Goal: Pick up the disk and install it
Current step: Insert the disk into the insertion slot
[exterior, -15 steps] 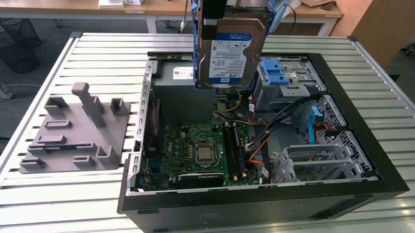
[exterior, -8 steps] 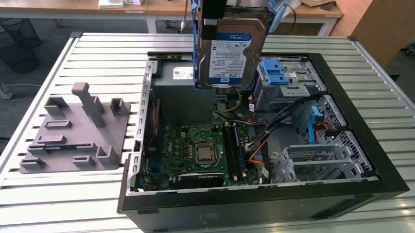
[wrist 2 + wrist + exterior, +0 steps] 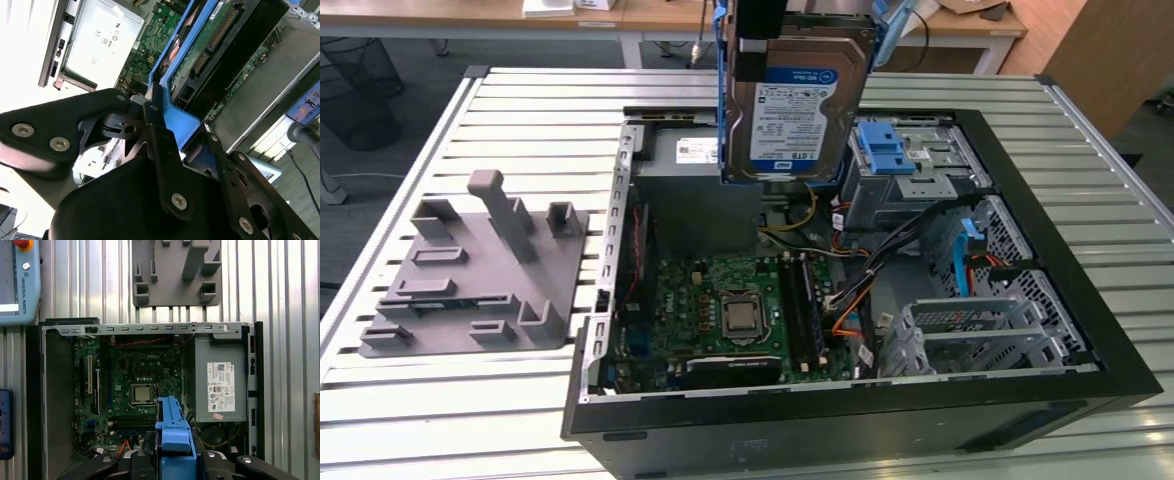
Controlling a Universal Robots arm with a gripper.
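A slatted metal bench (image 3: 520, 110) is spread across the exterior view. Much of its middle and right is taken up by an open black computer case (image 3: 854, 425) laid on its side. A grey moulded fixture (image 3: 467, 270) with upright posts is set on the bench toward the exterior view's left, beside the case. Inside the case, a grey power-supply box (image 3: 220, 385) with a white sticker is mounted in one corner, and a green motherboard (image 3: 734, 300) is fixed next to it.

The disk (image 3: 794, 110) is seen in the upper middle of the exterior view, held upright in the air above the open case. It is a flat silver rectangle with a white-and-blue label turned toward that camera. A blue plastic frame is fitted along its edges. In the second wrist view its green circuit-board side is shown.

The end effector (image 3: 175, 122) is clenched on the disk. Its black fingers (image 3: 156, 130) are pressed against the blue frame at the disk's upper end, so the disk hangs directly below it.

A small blue latch (image 3: 894, 150) is seen on a metal drive cage, just right of the disk's lower edge in the exterior view.
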